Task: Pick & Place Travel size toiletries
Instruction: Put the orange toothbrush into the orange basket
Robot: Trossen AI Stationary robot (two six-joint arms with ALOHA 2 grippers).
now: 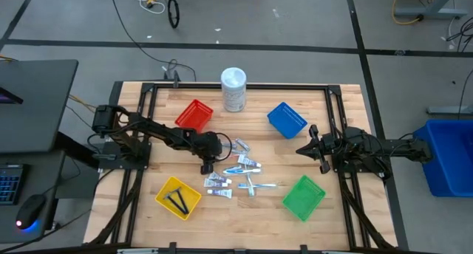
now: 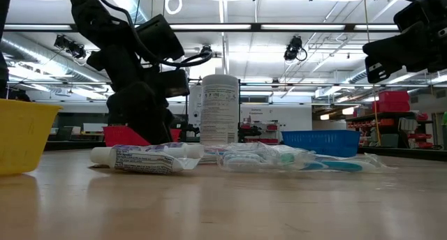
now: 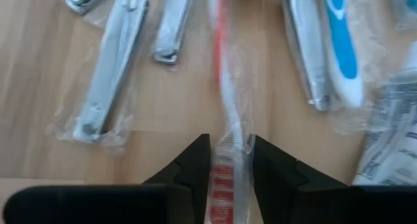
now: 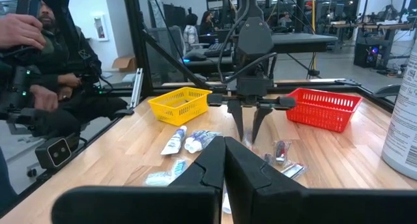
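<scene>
Crinkly clear wrap covers a slim red-and-white toothbrush (image 3: 225,113) lying among the toiletries mid-table. The left gripper (image 3: 229,160) straddles its end, fingers narrowly parted, not visibly clamped. It looks light and slippery; pinch the stiff handle. The right gripper (image 4: 224,160) waits closed, empty.

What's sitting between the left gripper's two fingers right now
In the left wrist view, the left gripper straddles a red-and-white toothbrush in clear wrap, lying on the wooden table. The wrapped end sits between the two dark fingers.
</scene>
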